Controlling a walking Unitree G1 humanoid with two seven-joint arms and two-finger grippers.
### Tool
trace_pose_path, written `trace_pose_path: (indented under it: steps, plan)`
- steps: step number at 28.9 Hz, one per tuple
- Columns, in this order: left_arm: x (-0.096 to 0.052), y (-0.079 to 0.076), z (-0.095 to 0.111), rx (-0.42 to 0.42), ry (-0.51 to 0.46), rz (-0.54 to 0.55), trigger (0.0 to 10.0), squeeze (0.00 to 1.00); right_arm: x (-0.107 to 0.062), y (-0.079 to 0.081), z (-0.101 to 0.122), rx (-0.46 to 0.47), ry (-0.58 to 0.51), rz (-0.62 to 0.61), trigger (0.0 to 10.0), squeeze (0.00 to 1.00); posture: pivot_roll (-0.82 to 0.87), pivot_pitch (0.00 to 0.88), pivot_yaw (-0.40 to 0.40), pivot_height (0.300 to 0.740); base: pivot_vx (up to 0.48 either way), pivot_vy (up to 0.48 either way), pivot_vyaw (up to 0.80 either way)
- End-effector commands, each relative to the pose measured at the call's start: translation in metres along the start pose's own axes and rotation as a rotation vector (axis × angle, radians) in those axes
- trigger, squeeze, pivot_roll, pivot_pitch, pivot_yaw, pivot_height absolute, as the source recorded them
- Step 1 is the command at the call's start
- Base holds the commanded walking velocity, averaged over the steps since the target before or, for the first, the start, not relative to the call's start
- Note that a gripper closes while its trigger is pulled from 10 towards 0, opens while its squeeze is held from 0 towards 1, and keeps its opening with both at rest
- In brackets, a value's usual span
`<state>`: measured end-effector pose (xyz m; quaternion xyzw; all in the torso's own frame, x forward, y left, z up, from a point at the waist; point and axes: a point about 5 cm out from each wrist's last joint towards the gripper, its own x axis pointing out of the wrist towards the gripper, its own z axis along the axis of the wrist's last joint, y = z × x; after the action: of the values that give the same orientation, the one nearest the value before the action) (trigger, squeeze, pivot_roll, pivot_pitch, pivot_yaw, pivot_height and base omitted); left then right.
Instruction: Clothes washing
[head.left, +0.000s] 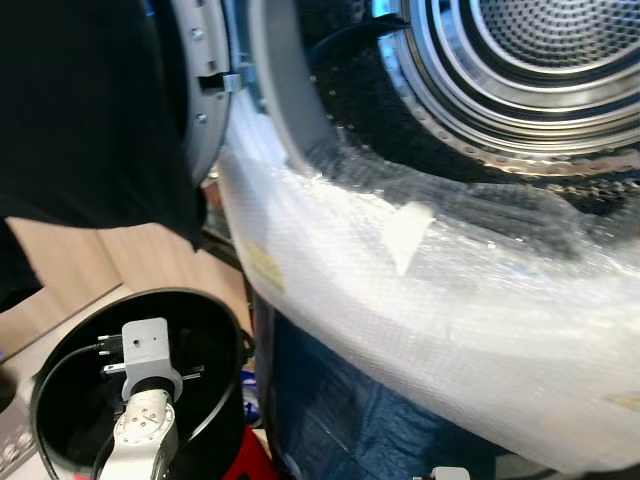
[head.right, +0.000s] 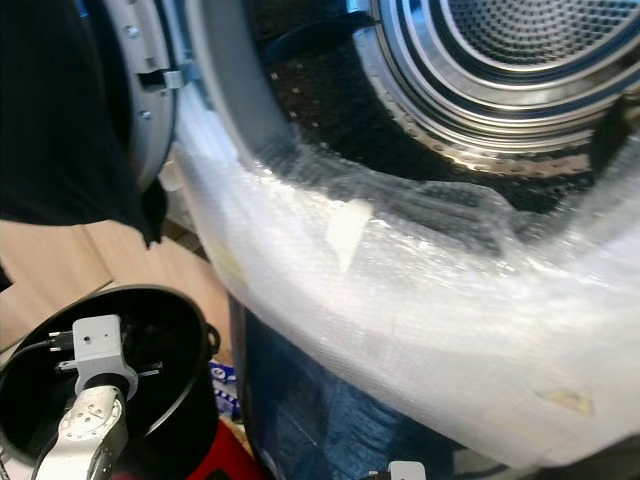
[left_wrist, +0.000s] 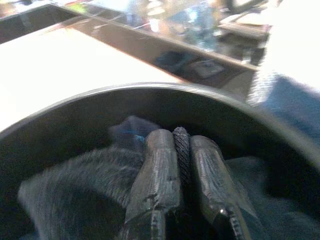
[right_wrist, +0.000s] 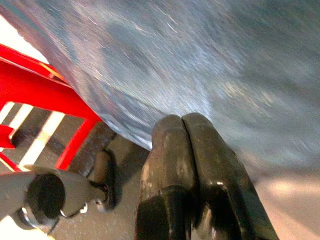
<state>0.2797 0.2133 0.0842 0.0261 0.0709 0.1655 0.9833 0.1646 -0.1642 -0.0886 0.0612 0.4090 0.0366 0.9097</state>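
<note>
Clothes (left_wrist: 75, 200) down in the black bucket (head.left: 215, 310), near left, under the washer's open drum (head.left: 540, 60). Left pincer (left_wrist: 182, 160) deep inside, clamped on a dark fold, probably set for a lift toward the door. Right pincer (right_wrist: 185, 150) pressed together, empty, parked low by a red frame (right_wrist: 55, 105). Head views give drum and bubble wrap (head.left: 430, 290); left wrist view alone gives the pinched cloth, somewhat blurred.
</note>
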Motion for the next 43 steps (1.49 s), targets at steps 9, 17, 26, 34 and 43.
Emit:
trace_pose_path:
  steps: [9,17,26,34,43]
  plan:
    - [-0.001,0.002,-0.002,0.007,0.003,-0.002,10.0,0.0,0.0,-0.001,0.0,0.008,-0.006,-0.003,10.0,0.0,0.11,0.044,-0.015,0.74,0.0,0.0,0.0]
    - [-0.011,-0.011,0.012,0.054,-0.076,-0.219,10.0,0.0,0.0,0.004,0.015,-0.204,-0.067,0.165,10.0,0.0,0.11,0.052,-0.009,0.74,0.0,0.0,0.0]
    - [-0.043,0.003,0.051,0.01,-0.333,-0.255,10.0,0.0,-0.007,-0.02,0.034,-0.292,-0.145,0.241,10.0,0.0,0.11,0.062,-0.019,0.74,0.0,0.0,0.0]
    - [-0.077,0.014,0.044,-0.07,-0.274,-0.294,10.0,0.0,-0.004,-0.014,0.041,-0.3,-0.167,0.276,10.0,0.0,0.15,0.065,-0.029,0.74,0.0,0.0,0.0]
    - [-0.099,0.004,0.051,-0.129,-0.106,-0.71,10.0,0.0,-0.001,-0.009,0.054,-0.337,-0.179,0.347,10.0,0.0,0.2,0.069,-0.042,0.74,0.0,0.0,0.0]
